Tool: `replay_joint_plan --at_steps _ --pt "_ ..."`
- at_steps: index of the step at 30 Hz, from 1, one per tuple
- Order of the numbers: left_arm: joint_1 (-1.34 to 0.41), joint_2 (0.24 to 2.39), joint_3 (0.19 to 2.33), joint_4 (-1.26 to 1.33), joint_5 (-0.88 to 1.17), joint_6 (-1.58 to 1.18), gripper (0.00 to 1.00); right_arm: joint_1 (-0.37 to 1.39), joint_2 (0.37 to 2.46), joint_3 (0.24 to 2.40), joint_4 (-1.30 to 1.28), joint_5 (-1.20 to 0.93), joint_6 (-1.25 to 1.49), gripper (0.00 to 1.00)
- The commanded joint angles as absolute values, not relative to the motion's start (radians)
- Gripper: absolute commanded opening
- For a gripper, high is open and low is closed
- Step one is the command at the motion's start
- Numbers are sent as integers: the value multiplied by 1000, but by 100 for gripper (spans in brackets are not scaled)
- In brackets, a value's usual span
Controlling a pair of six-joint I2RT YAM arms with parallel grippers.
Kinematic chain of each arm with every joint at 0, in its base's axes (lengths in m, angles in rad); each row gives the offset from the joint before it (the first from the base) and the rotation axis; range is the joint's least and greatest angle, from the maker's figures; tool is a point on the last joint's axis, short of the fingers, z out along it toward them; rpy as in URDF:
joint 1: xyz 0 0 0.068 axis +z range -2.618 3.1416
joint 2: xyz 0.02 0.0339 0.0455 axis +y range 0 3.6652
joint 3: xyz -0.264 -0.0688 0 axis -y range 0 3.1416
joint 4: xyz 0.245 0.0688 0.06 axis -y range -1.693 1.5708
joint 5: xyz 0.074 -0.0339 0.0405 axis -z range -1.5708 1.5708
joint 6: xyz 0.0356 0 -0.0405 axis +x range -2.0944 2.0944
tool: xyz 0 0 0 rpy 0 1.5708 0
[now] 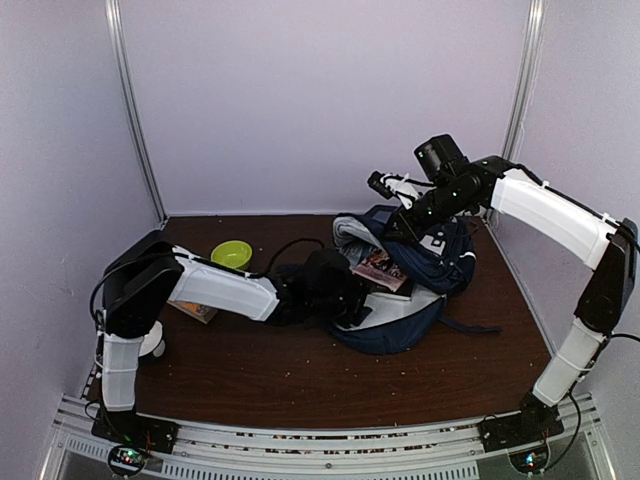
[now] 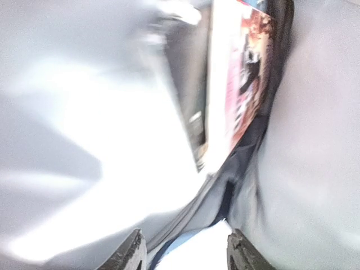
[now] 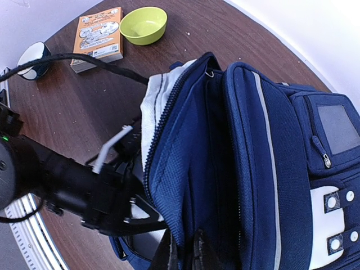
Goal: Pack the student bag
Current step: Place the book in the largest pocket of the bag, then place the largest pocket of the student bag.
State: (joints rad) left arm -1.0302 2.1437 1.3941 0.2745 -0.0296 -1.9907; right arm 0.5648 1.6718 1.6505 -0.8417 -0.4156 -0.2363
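Brown counter [image 1: 300, 370] | student bag [image 1: 420, 300] centre-right, rim pinched up by right claw [image 3: 184, 250] | left claw [image 2: 187, 256] inside its mouth, jaws apart, empty | one book [image 1: 380, 268] in | orange booklet [image 3: 98, 36], green bowl [image 3: 144, 25] outside, probably unpacked

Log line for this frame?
left gripper: open, inside student bag | right gripper: shut on bag rim | magazine: in bag | green bowl: on table
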Motion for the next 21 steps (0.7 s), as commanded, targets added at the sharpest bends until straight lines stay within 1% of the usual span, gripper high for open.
replay_joint_plan --at_steps 1,3,4,5,7,11,13,16,19,21 --pt "-1011 1953 1206 234 -2 -1855 51 577 1617 1642 -753 -432 -270 0" --pt "-1001 1859 1170 54 -29 -1682 52 577 1610 1619 -765 -444 -317 0" --pt "-997 1820 1157 -49 -45 -1623 53 578 1613 1611 -789 -460 -355 0" --pt "-988 1776 1107 -89 -57 -1609 53 579 1617 1604 -814 -469 -396 0" --pt "-954 1671 962 -17 -51 -1596 52 583 1623 1573 -865 -481 -468 0" --pt "-888 1517 841 -140 -159 -1466 52 601 1616 1475 -917 -510 -610 0" --pt "-839 1471 836 -201 -180 -1344 53 625 1620 1424 -950 -520 -679 0" --pt "-760 1414 885 -352 -226 -1133 55 669 1633 1346 -941 -484 -714 0" --pt "-667 1371 918 -449 -281 -1017 58 709 1652 1287 -915 -432 -720 0" --pt "-565 1359 931 -486 -257 -973 60 730 1655 1261 -904 -405 -722 10"
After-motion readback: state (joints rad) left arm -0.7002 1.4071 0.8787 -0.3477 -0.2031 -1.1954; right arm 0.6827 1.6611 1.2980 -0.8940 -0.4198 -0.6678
